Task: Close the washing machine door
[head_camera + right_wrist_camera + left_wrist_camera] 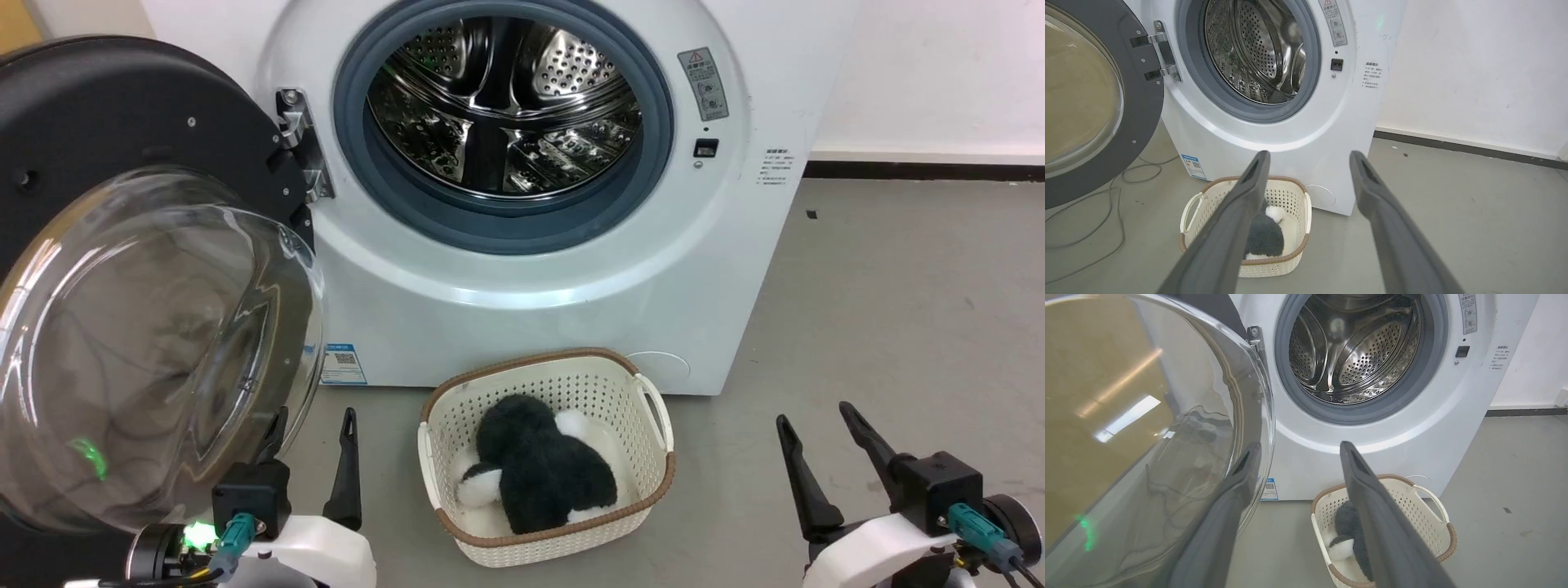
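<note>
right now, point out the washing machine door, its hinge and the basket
washing machine door (122, 114): head view, upper black rim
hinge (310, 155): head view, metal plate
basket (555, 388): head view, perforated far wall

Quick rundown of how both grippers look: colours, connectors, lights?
Left gripper: two long, tapered dark-grey fingers on a black block, white wrist shell, teal connector with a dark cable, green light glowing at the wrist. Right gripper: same build, teal connector and cable, black round wrist collar.
</note>
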Controlling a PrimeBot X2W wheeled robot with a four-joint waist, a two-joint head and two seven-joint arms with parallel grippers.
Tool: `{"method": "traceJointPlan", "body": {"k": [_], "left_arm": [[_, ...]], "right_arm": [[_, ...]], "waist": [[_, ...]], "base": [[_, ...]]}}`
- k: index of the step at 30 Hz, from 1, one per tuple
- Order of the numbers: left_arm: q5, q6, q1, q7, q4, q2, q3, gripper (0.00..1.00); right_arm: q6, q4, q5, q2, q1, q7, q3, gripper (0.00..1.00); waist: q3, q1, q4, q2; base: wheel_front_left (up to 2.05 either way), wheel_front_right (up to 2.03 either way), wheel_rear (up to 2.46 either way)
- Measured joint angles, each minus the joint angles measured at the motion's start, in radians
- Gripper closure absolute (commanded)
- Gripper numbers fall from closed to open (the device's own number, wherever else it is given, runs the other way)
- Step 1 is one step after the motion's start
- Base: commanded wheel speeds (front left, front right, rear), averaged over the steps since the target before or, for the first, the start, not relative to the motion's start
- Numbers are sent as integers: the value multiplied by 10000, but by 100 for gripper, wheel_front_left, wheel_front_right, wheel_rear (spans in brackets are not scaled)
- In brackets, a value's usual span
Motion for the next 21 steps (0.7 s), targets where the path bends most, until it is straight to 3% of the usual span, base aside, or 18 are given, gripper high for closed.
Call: {"method": "traceJointPlan", "body": {"k": [21], "left_arm": [[-65, 146, 211, -435, 4, -2, -23, 0]], "right_arm": [[0, 219, 359, 0, 78, -443, 107, 0]], "waist": [[-171, 0, 808, 0]], "base": [[0, 0, 0]]}}
